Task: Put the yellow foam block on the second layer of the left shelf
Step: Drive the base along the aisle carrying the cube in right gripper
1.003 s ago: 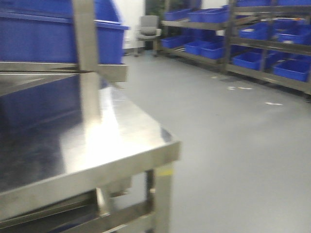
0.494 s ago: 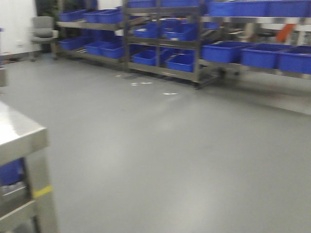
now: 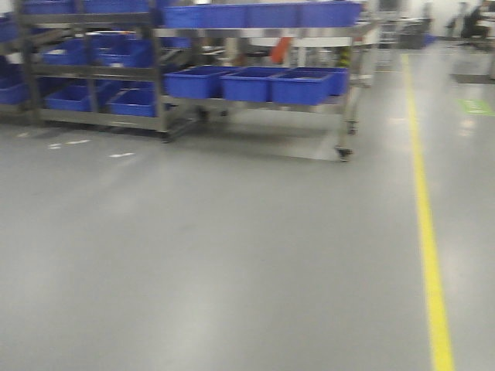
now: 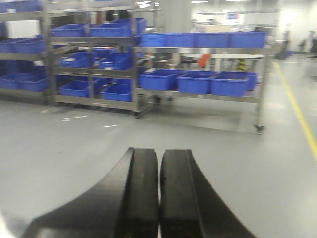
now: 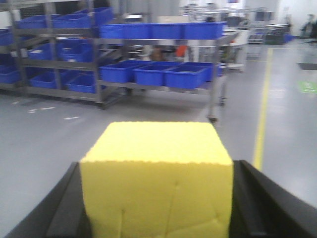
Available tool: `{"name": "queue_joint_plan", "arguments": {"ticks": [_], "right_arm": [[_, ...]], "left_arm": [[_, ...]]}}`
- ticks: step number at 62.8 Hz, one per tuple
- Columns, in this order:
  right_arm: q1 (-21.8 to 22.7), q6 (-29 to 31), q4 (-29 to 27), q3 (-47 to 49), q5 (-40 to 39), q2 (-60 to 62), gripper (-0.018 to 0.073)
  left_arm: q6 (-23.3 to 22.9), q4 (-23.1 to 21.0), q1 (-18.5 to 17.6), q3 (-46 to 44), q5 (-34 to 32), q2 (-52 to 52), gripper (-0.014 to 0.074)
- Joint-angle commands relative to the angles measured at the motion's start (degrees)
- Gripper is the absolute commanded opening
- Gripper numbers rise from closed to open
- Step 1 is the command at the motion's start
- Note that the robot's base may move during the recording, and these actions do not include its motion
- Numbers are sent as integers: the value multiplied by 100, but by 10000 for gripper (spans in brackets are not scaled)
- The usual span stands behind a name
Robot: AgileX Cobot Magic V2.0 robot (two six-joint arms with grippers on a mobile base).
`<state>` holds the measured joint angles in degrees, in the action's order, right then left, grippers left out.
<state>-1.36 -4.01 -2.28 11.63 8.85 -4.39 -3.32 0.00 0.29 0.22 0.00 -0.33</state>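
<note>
Right wrist view: open grey floor lies ahead. The right gripper has its jaws spread block-wide, clamping the yellow foam block by two sides. The left gripper has its jaws pressed together, empty. Beyond stands a wheeled rack of blue bins; right of the rack runs a yellow floor line.

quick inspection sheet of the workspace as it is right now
surface: grey floor, no table in view
job's things: yellow foam block clamped in the right gripper
clutter: small white marks on the floor
grippers: right jaws shut on the block; left gripper jaws shut, empty
cables: nothing seen
surroundings: metal shelf racks with blue bins, yellow floor line
</note>
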Motion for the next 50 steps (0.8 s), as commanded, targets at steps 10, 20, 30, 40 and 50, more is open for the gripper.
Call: {"name": "queue_joint_plan", "arguments": {"ticks": [10, 20, 30, 40, 50], "right_arm": [[42, 43, -17, 159, -564, -69, 504], [42, 43, -17, 159, -564, -69, 504], [42, 43, -17, 159, -564, -69, 504], [42, 43, -17, 159, -564, -69, 504], [42, 43, -17, 159, -564, -69, 504]], "left_arm": [[-19, -32, -29, 152, -462, -104, 124], [-19, -32, -29, 152, -462, -104, 124], [-19, -32, -29, 152, -462, -104, 124], [-19, -32, -29, 152, -462, -104, 124], [-19, -32, -29, 152, -462, -104, 124]]}}
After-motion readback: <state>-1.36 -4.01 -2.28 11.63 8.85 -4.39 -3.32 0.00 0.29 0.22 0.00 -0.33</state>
